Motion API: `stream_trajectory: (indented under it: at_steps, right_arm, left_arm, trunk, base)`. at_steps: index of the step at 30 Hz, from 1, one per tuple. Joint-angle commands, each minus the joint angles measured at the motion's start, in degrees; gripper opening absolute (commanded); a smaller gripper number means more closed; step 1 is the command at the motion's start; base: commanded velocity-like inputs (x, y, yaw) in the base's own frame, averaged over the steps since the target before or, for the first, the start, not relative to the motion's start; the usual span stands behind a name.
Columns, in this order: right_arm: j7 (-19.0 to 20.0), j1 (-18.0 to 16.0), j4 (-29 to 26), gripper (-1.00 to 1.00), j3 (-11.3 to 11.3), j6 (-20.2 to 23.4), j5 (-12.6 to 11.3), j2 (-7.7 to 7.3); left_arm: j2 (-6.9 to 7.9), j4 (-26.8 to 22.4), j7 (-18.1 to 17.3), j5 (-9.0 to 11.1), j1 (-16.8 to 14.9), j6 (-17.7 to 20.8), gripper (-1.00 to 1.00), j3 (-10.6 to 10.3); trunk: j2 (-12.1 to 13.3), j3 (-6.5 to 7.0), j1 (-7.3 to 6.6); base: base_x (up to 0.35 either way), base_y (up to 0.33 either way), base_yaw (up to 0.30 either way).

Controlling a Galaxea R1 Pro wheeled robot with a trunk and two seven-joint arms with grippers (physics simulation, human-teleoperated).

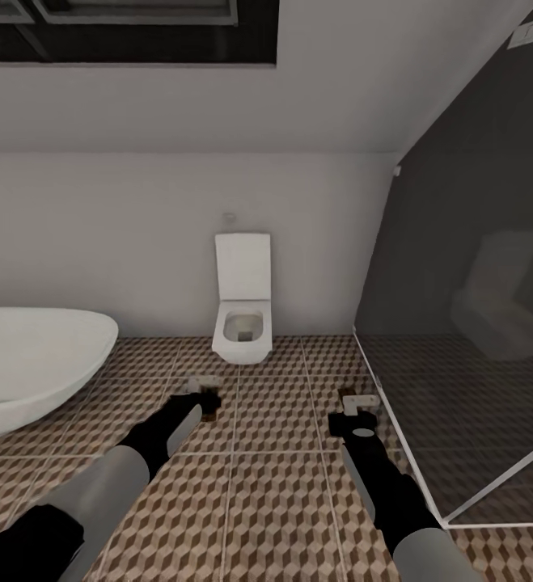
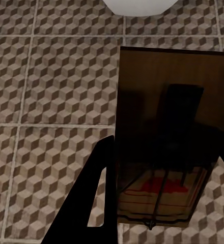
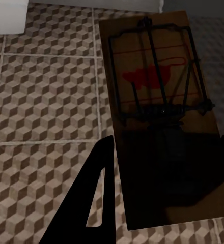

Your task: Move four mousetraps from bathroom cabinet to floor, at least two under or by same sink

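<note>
As both arms reach out over the patterned bathroom floor (image 1: 274,501), a white tub (image 1: 31,364) sits far left and a toilet (image 1: 242,311) against the far wall. The left gripper (image 1: 205,402) clamps one mousetrap (image 2: 168,137); the right gripper (image 1: 355,411) clamps another mousetrap (image 3: 158,96).

Both arms reach forward and down, side by side and well apart. The left pincer (image 1: 204,398) is clamped on a mousetrap (image 2: 168,137), its dark fingers (image 2: 99,198) flanking the board. The right pincer (image 1: 355,408) likewise grips another mousetrap (image 3: 158,112).
</note>
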Motion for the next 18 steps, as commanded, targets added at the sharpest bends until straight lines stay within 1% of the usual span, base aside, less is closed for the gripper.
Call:
stream_trajectory:
  at_steps: [1, 3, 6, 10, 18]
  right_arm:
    - [-0.1, 0.0, -0.1, -1.00, 0.1, 0.4, 0.1, -0.01]
    - [0.4, 0.0, -0.1, -1.00, 0.2, 0.3, 0.1, -0.01]
    - [2.7, 0.0, -0.1, -1.00, 0.2, 0.1, 0.1, -0.07]
    - [5.3, 0.0, -0.1, -1.00, 0.1, 0.0, 0.2, -0.21]
    - [6.0, 0.0, -0.1, -1.00, 0.1, 0.0, 0.2, -0.27]
  left_arm:
    - [0.06, -0.1, 0.6, 0.5, -0.1, 0.2, -1.00, -0.7]
    - [0.06, -0.1, 0.6, 0.5, -0.1, 0.2, -1.00, -1.3]
    - [0.06, -0.1, 0.6, 0.5, -0.1, 0.2, -1.00, -2.2]
    - [0.06, -0.1, 0.6, 0.5, -0.1, 0.2, -1.00, -2.6]
    - [0.06, -0.1, 0.6, 0.5, -0.1, 0.2, -1.00, -2.7]
  trunk:
    - [-0.5, -0.36, 0.24]
    - [-1.3, -0.91, 0.68]
    - [-2.5, -1.72, 1.34]
    - [-4.1, -2.81, 2.22]
    - [-7.3, -4.98, 3.97]
  base:
    - [0.000, 0.000, 0.000]
    - [0.000, 0.000, 0.000]
    - [0.000, 0.000, 0.000]
    - [0.000, 0.000, 0.000]
    - [0.000, 0.000, 0.000]
